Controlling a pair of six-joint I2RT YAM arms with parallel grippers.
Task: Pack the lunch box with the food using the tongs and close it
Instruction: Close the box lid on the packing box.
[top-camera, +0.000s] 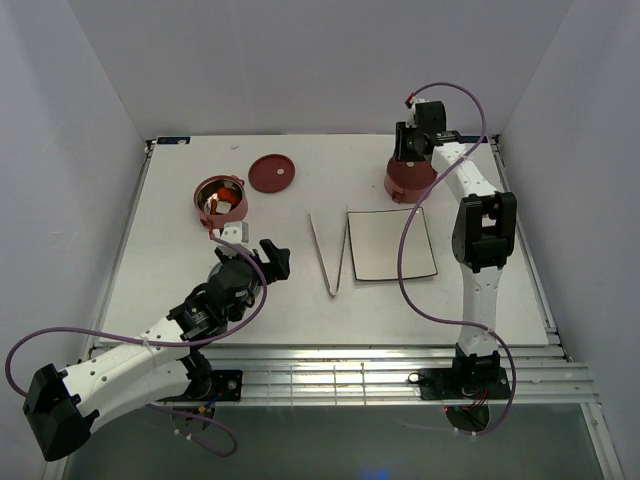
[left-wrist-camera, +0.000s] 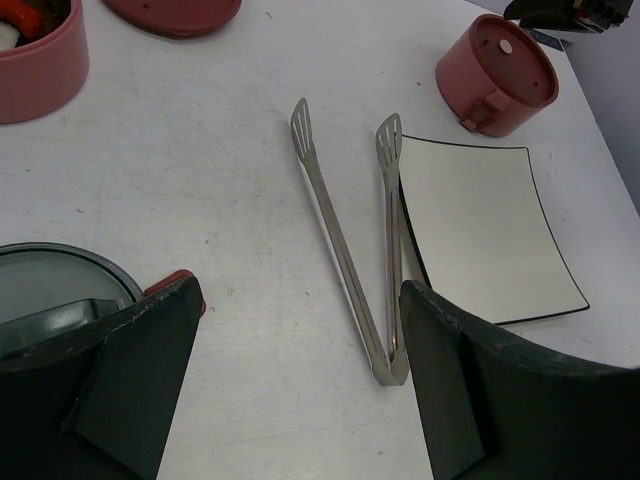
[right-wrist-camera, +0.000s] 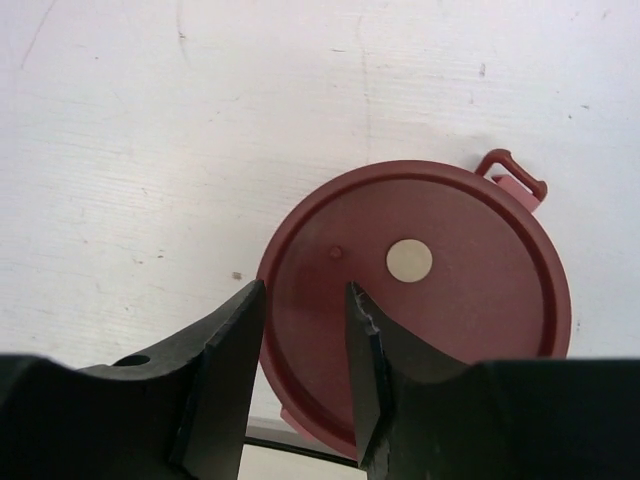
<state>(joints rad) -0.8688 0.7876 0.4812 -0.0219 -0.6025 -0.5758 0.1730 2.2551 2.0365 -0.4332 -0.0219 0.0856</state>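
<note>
Black left gripper (left-wrist-camera: 300, 290) is hovering wide open, empty, near the silver tongs (left-wrist-camera: 340, 245).
Tongs are lying mid-frame beside the white plate (left-wrist-camera: 480, 230); upper right, right gripper (right-wrist-camera: 305, 295) is sitting half-open over the lidded red bowl (right-wrist-camera: 450, 300), can't tell if gripping.

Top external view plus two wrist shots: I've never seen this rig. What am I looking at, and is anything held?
Two robot arms are bolted at the near edge of a table, each ending in a two-finger gripper. The top view looks down from above and behind them. Each wrist view looks out past that arm's own fingers.

On the table lie an open red bowl with food, a loose dark-red lid, silver tongs beside a white square plate, a lidded red bowl and a grey cover.

The left gripper is wide open and holds nothing. The right gripper hangs over the lidded bowl's edge with its jaws apart; no grip shows.
</note>
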